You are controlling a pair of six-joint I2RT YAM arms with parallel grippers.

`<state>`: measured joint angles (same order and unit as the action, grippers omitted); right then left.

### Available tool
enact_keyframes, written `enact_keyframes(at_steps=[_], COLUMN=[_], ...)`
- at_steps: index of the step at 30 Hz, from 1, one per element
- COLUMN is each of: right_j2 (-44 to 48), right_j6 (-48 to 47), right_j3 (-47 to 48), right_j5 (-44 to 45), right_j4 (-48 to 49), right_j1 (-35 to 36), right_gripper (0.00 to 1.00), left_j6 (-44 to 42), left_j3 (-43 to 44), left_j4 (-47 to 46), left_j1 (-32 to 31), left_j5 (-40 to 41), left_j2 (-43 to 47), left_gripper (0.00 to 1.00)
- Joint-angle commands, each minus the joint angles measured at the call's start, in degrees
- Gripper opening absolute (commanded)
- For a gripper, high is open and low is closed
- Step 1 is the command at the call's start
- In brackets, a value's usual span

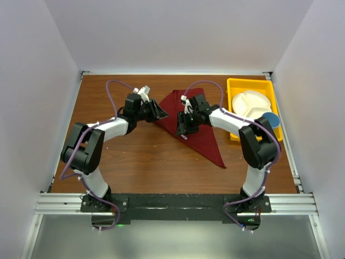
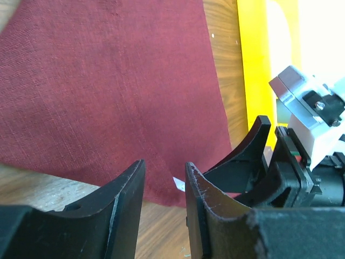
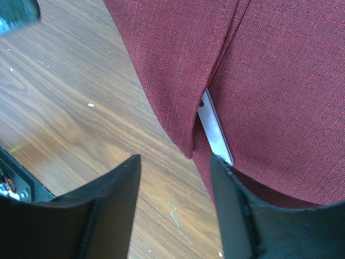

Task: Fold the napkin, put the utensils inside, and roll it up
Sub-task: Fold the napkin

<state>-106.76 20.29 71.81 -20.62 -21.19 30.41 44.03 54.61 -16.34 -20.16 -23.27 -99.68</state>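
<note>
The maroon napkin [image 1: 200, 129] lies folded into a long triangle on the wooden table. My left gripper [image 1: 160, 112] sits at its left corner. In the left wrist view the napkin [image 2: 108, 86] fills the top, and the left gripper [image 2: 165, 163] is open with its fingertips over the cloth, with nothing between the fingers. A silvery utensil tip [image 2: 179, 185] peeks from under the cloth. My right gripper [image 1: 185, 128] hovers over the napkin's left edge. It [image 3: 175, 157] is open, one finger over bare wood and the other over cloth. A utensil handle [image 3: 215, 129] shows between two napkin [image 3: 280, 81] layers.
A yellow tray [image 1: 235, 86] at the back right holds a white divided plate [image 1: 250, 103] and a blue cup [image 1: 272, 120]. White walls close in the table on three sides. The right gripper's body [image 2: 302, 162] sits close to the left fingers.
</note>
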Motion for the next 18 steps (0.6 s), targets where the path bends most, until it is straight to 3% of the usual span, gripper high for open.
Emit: enact_keyframes(at_steps=[1,13,16,17,18], right_j2=[-1.08,-3.98,-4.95,-4.95,-4.95], right_j6=[-1.05,-1.04,-1.48,-1.66,-1.84], right_j3=[0.35,0.52,1.66,1.93,2.19], right_j5=[-1.7,-2.67,-2.15,-0.58,0.14], right_j4=[1.68,3.88,3.17,2.56,2.21], right_j1=[0.17,0.17,0.17,0.17,0.17], right_gripper=[0.5,0.37,0.16,0.0,0.0], left_j6=[0.44,0.09,1.14,1.75,2.37], left_j3=[-1.08,0.4,1.73,1.9,2.17], left_j4=[-4.4,-4.23,-5.89,-6.42,-7.21], left_j1=[0.12,0.21,0.21,0.3,0.47], left_j5=[-1.43,-1.34,-1.69,-2.04,-2.57], left_j2=[2.11,2.39,0.19,-0.42,-1.47], left_gripper=[0.4,0.41,0.41,0.41,0.4])
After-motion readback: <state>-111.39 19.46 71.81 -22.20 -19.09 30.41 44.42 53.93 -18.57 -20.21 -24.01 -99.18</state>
